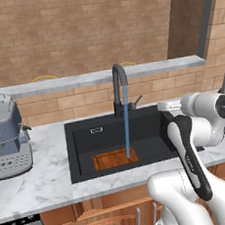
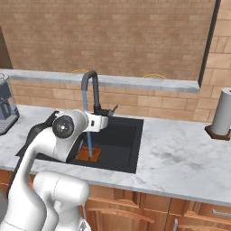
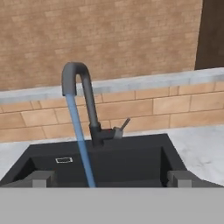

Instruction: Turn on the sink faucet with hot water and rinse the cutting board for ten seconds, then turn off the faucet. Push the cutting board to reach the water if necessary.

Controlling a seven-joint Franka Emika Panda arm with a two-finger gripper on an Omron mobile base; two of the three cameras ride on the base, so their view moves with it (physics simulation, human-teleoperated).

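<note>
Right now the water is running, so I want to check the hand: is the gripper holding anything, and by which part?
Nothing is held. The gripper is open and empty, facing the sink faucet; the cutting board lies in the sink under the water.

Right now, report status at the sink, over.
Gripper open, empty, facing the tall dark gooseneck faucet. Thin blue water stream running onto the small reddish-brown wooden cutting board in the black basin. Nothing in the way.
</note>
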